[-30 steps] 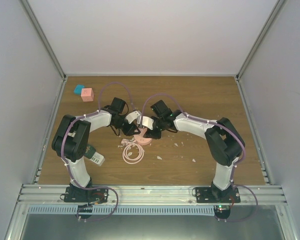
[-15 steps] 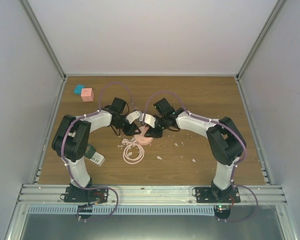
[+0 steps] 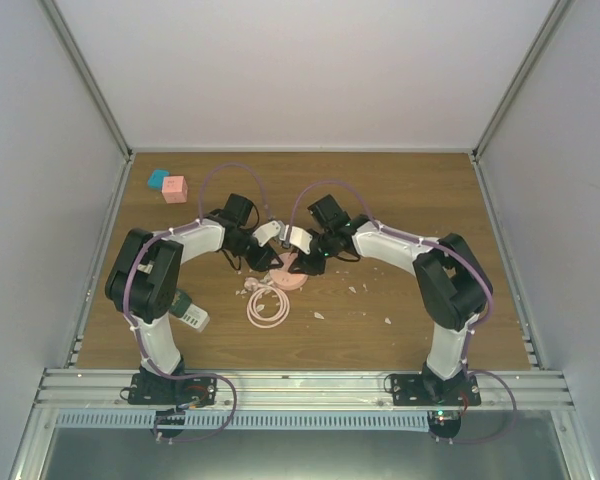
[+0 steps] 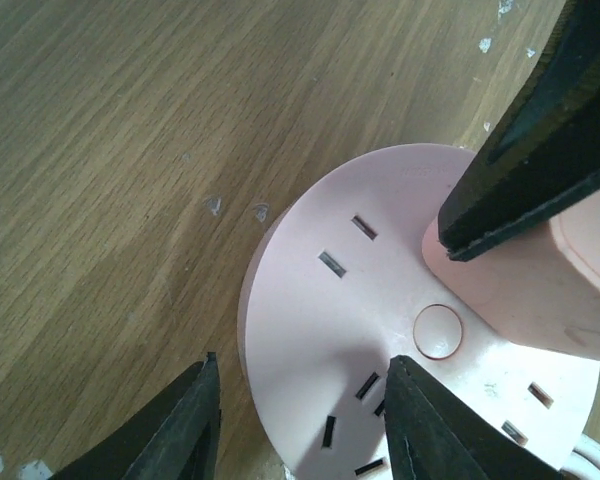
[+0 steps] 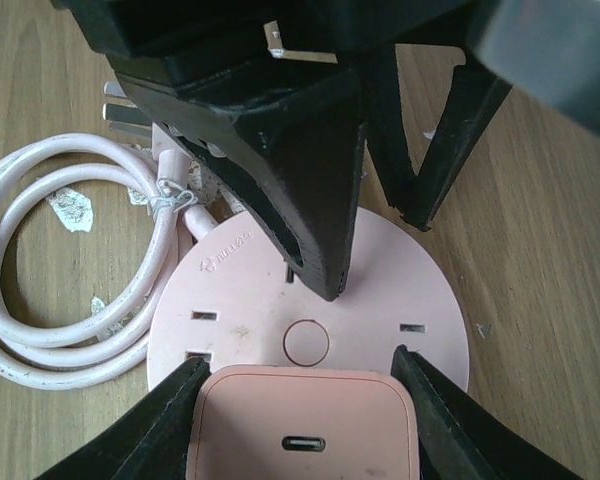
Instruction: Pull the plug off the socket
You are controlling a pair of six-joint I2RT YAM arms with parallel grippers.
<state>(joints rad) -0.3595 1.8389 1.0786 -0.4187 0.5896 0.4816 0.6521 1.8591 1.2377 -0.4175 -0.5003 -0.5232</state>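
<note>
A round pink plastic socket [image 5: 400, 290] lies on the wooden table [image 4: 130, 150], largely hidden from above by both arms. A square pink plug [image 5: 300, 430], cut off at the right wrist view's lower edge, sits on the socket's face, clamped by the right gripper [image 5: 300, 385]. The left gripper [image 4: 300, 375] stands parted, straddling the socket's rim.

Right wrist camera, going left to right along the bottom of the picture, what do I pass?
In order: bare wooden table → a finger of the right gripper → pink plug → the other finger → bare wooden table. The round socket lies behind the plug, so I left it out.
</note>
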